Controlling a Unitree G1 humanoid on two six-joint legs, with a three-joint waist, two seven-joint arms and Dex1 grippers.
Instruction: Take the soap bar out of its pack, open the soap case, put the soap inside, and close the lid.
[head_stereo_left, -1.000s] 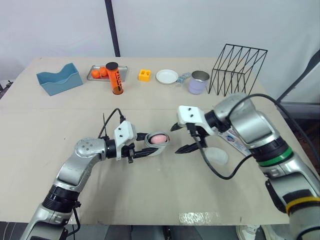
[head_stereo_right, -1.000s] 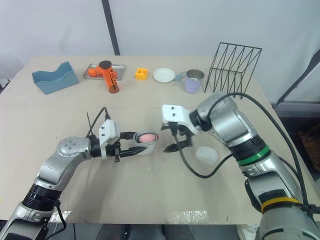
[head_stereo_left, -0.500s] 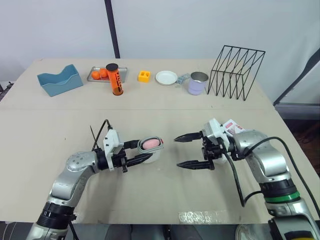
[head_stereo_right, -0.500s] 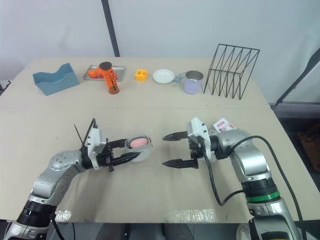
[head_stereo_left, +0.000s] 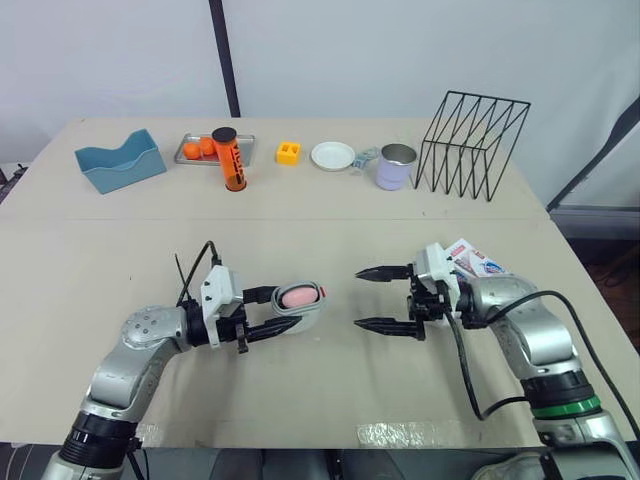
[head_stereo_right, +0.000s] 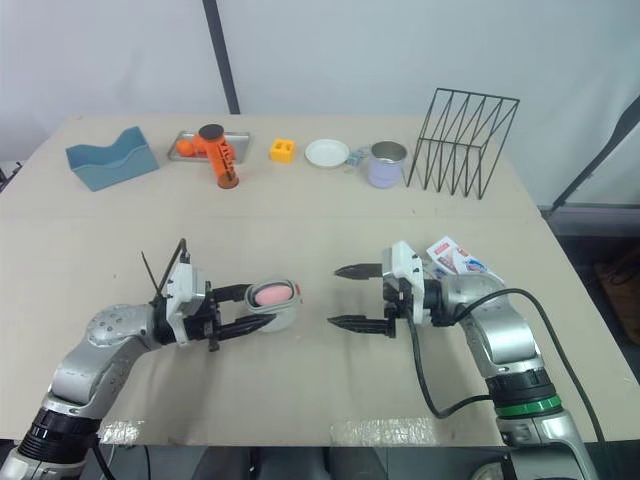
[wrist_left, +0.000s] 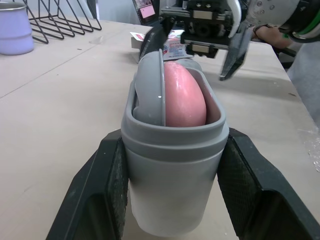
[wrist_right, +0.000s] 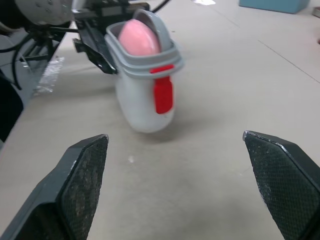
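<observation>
The table (head_stereo_left: 330, 200) is viewed from above by the two head cameras, aimed forward and down; nearly the same scene is shared, with the wire rack (head_stereo_left: 472, 140) at one o'clock. The soap case (wrist_left: 172, 165) is seen very close by the left wrist camera, aimed toward three o'clock, and from the opposite side, less near, by the right wrist camera, aimed toward nine o'clock.

Left gripper (head_stereo_left: 280, 312) clamped, right gripper (head_stereo_left: 358, 298) spread
</observation>
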